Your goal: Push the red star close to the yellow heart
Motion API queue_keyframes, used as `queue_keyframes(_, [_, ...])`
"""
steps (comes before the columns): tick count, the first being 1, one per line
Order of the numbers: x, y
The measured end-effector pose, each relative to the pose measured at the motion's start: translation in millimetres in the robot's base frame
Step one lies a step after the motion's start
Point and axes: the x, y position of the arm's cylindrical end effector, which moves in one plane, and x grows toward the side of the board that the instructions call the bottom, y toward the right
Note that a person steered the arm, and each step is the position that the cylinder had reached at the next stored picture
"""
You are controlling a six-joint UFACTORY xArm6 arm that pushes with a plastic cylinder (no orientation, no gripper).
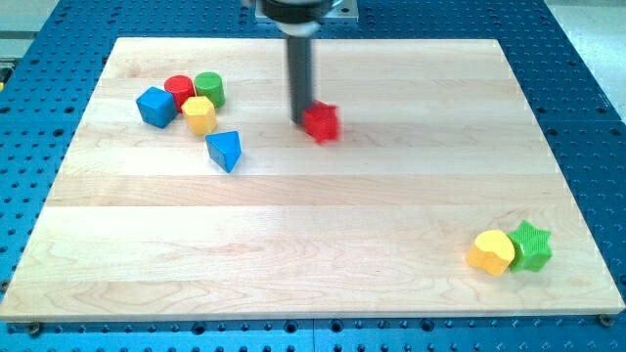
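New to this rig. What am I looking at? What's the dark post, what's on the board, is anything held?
One camera looks down at a wooden board on a blue perforated table. The dark post is the robot arm's rod; it has no pincer, so nothing is held, it only pushes. My tip sits right at the left side of the red star. At bottom right lie the yellow heart and a green star, touching. At top left is a cluster: blue cube, red cylinder, green cylinder, a yellow block, and a blue triangle just below.
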Motion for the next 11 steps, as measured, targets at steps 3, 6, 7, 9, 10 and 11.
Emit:
queue_keyframes(3, [73.1, 98.6])
queue_keyframes(6, [109.2, 26.1])
queue_keyframes(7, [114.4, -84.5])
queue_keyframes(9, [61.1, -144.0])
queue_keyframes(10, [35.4, -122.7])
queue_keyframes(11, [3.5, -148.7])
